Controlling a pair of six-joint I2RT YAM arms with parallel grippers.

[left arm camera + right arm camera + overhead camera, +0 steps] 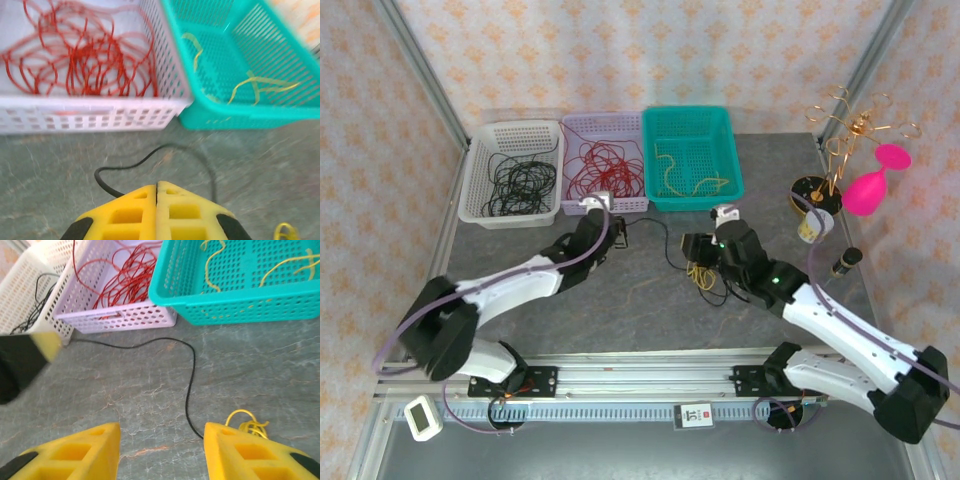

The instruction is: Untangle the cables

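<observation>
Cables (703, 272), top view: a small yellow and black tangle on the grey bench (650, 310), just in front of the right arm (840, 320); the single strands are too thin to follow.
Loose strand, top view: one black cable (642, 226) crosses the bench between the two wrists. Both ends are hidden, one under the left arm (520, 280).
White basket (473, 185): black loops (520, 180).
Lilac basket (632, 200): red loops (605, 165); its front wall is partly covered by the left wrist.
Teal basket (692, 206): a few yellow strands (685, 178).
Far right of bench: gold wire stand (850, 125) with a pink glass (875, 185) beside it.
Left claw (156, 200), left wrist view: yellow fingers pressed together with no gap. The black cable comes out from under the left tip, arcs forward and bends back on the right; the pinch point itself is hidden.
Background, left wrist view: lilac and teal baskets, blurred, red loops and yellow strands inside. A yellow loop is cut off at the bottom right corner.
Right claw (162, 432), right wrist view: fingers spread, gripping nothing. The black cable lies on the bench in the gap, nearer the right finger.
Tangle, right wrist view: yellow loops just beside the right finger, partly hidden behind it.
Left edge, right wrist view: the left claw, blurred and cut off, with the black cable leading to its tip.
Baskets, right wrist view: all three are cut off at the top.
</observation>
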